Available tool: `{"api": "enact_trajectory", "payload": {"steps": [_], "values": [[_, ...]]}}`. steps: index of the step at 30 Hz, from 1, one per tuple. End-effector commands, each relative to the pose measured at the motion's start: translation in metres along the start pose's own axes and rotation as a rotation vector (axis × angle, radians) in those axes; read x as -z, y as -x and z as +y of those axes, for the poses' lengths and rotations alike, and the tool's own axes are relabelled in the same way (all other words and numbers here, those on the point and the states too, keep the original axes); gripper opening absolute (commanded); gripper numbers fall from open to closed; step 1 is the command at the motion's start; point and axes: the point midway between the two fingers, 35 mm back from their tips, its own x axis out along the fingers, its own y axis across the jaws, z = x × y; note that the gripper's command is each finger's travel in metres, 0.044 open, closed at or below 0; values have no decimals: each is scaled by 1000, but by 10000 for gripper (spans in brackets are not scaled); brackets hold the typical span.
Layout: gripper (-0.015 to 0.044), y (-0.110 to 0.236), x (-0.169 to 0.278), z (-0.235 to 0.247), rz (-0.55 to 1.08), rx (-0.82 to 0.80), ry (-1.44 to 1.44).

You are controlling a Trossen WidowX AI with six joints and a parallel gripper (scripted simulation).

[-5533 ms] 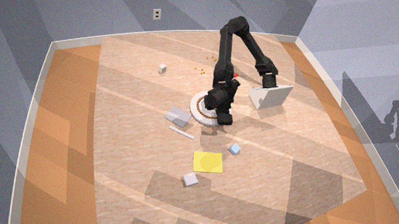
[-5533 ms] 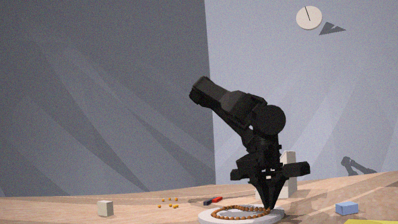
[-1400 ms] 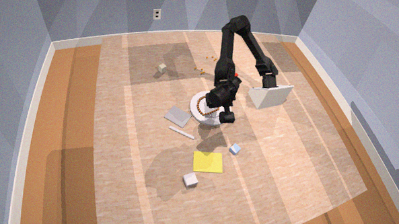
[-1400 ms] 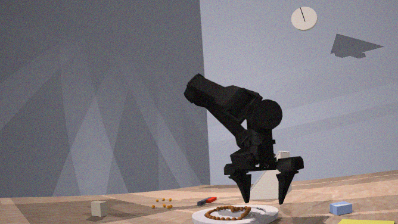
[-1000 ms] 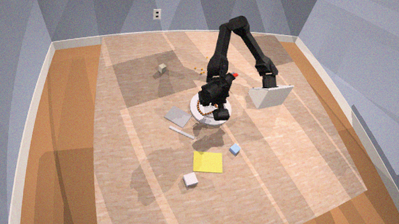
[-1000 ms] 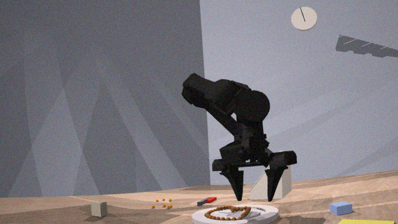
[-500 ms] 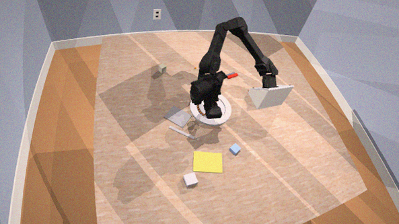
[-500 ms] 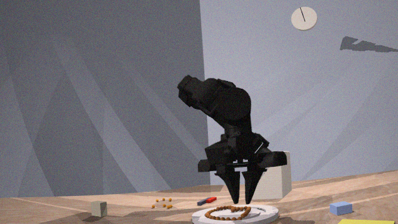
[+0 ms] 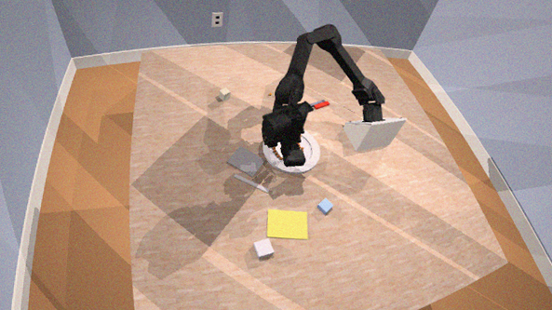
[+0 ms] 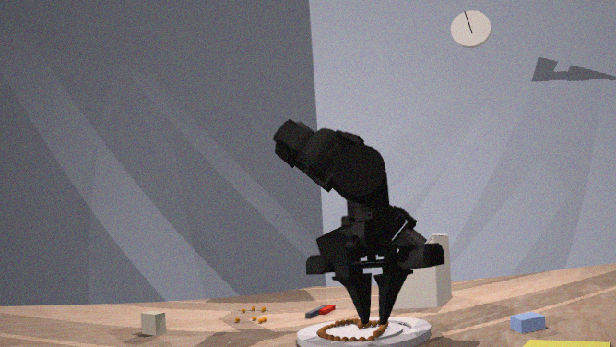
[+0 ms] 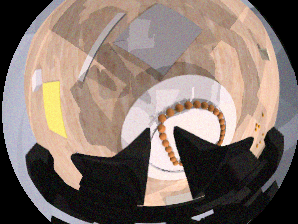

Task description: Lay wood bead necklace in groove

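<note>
1. Room: grey-blue walls, a wall outlet (image 9: 216,19) on the far wall, a round clock (image 10: 470,29) high up. Surface: pale wood-grain floor (image 9: 376,267) with orange borders.
2. Far left: beige cube (image 9: 223,93), standing alone.
3. Left of centre: grey slab (image 9: 245,160) just beside the board, and a thin grey strip (image 9: 252,183) near it.
4. Centre: round bead board (image 9: 313,156), white and lying flat. The wood bead necklace (image 10: 350,338) lies on it as a loop; whether it is seated in the groove cannot be told.
5. Gripper (image 10: 374,320): pointing down over the board with its tips at the beads. The jaws are narrowed to a small gap that straddles one strand, and they are not clamped on it.
6. Near side: white cube (image 9: 263,247), yellow sheet (image 9: 287,224), blue cube (image 9: 325,206).
7. Far right: white base block (image 9: 374,133).
</note>
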Motion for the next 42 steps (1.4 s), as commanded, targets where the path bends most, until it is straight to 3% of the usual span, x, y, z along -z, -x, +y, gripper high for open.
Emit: {"api": "enact_trajectory", "payload": {"steps": [1, 14, 19, 42], "values": [[120, -10, 4, 0, 11, 9, 14], [120, -19, 6, -1, 14, 12, 17], [0, -17, 3, -1, 10, 7, 8], [0, -17, 3, -1, 10, 7, 8]]}}
